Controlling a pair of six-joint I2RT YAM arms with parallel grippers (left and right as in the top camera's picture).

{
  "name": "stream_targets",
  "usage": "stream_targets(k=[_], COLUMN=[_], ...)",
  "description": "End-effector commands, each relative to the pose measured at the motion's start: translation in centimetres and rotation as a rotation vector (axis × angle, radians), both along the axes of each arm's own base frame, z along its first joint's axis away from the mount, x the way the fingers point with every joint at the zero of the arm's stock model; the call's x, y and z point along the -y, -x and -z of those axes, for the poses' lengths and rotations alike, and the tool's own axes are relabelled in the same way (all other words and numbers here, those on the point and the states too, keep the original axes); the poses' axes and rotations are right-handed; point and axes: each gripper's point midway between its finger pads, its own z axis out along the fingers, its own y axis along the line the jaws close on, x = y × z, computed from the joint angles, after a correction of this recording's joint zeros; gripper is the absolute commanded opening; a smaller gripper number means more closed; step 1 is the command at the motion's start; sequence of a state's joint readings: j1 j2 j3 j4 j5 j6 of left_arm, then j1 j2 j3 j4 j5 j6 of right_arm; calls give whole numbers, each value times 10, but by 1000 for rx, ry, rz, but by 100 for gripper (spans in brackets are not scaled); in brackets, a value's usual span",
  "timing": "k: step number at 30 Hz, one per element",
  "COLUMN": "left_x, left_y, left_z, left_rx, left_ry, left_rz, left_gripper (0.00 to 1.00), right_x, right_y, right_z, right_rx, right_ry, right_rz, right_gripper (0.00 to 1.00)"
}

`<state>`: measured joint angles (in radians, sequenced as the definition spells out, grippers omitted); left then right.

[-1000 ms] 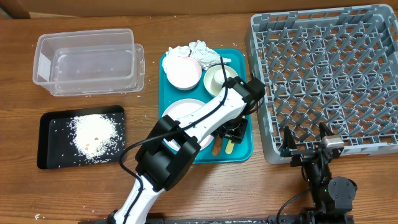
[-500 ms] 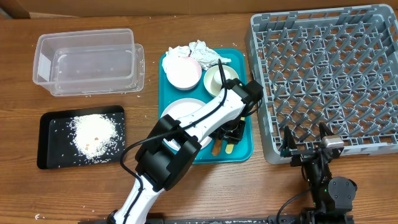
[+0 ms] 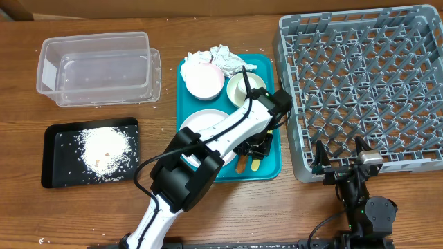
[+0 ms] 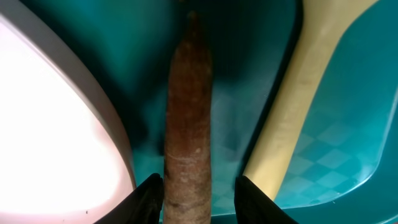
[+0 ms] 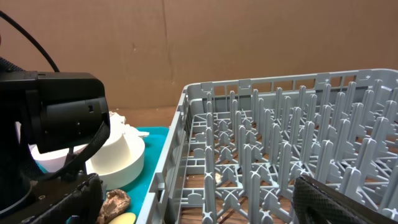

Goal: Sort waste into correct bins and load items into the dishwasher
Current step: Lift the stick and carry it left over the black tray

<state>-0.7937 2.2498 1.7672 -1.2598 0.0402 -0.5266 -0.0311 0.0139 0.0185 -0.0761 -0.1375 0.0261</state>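
Observation:
A brown sausage-like stick (image 4: 186,124) lies on the teal tray (image 3: 270,170) between the pale round plate (image 4: 56,124) and the pale yellow spoon (image 4: 311,106). My left gripper (image 4: 199,199) is open and straddles the stick's near end; its left finger is against the stick and there is a gap on the right. In the overhead view it is low over the tray's front right part (image 3: 252,147). My right gripper (image 5: 199,211) is open and empty at the near edge of the grey dish rack (image 3: 360,90). A brown crumbly lump (image 5: 113,204) lies on the tray by the rack.
A pink bowl (image 3: 204,79), a pale bowl (image 3: 243,88) and crumpled napkins (image 3: 221,57) sit at the tray's far end. A clear tub (image 3: 48,52) stands at the far left. A black tray (image 3: 52,169) holding rice (image 3: 104,151) is at the near left.
My left gripper has edged slightly left over the stick. The right arm has not moved.

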Motion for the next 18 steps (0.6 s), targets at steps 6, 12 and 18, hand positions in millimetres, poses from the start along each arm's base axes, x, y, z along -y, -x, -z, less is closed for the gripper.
stream_targets(k=[6,12,18], left_x=[-6,-5,-5], left_y=[1,1,2], left_z=[7,7,7], left_rx=[-28,-30,-32], left_ry=[1,8,7], left_rz=[-45,-46,-46], left_gripper=[36,26,11], right_x=[2,2,2], right_y=[0,0,0], right_z=[2,2,2], right_rx=[4,4,3], right_ry=[1,1,1], right_rz=[10,10,10], right_gripper=[100,100,100])
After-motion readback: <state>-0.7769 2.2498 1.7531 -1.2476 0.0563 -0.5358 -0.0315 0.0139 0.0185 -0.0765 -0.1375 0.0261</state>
